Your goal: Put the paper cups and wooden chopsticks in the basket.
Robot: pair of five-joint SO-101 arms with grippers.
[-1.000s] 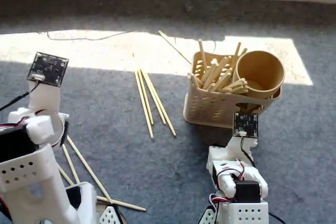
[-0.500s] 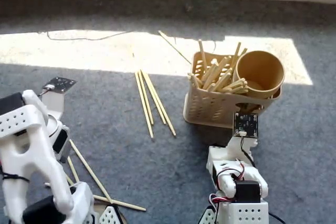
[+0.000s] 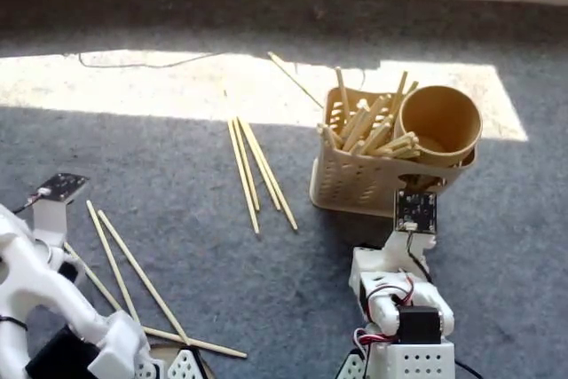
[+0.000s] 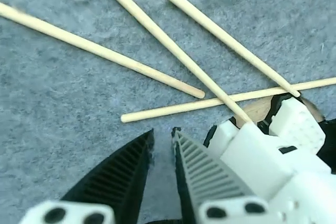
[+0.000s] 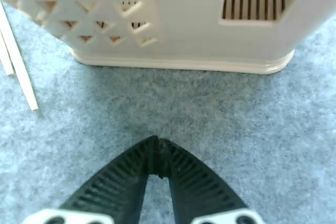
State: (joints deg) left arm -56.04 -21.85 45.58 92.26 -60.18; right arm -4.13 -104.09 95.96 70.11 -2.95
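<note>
Pickup time for one of the loose wooden chopsticks (image 4: 168, 44) near the front left corner of the surface (image 3: 177, 219), judging by the left gripper (image 4: 161, 136) hanging right over them, fingers (image 4: 126, 174) parted just a sliver and holding nothing. Best to open up wider first, then go for the stick with its tip lying free of the others (image 4: 105, 53) and not the spot where two cross. Come straight down with the fingers square across it, and pinch near the middle to keep it from tipping on the way over. Probably worth lifting high enough to clear the rim of the basket (image 3: 355, 185) and the sticks already poking out of it. Right gripper (image 5: 157, 148) parked just in front of the basket's near wall, fingers pinched together, empty. Now the count: one basket toward the right side of the surface, one paper cup (image 3: 437, 126) already sitting in its right end, and a heap of chopsticks inside next to the cup, too tangled to count. Loose ones: four by the left arm, three or maybe four in a bundle (image 3: 266, 170) around the middle of the surface, plus a lone chopstick (image 3: 297, 82) toward the far edge in the sunlit patch.
</note>
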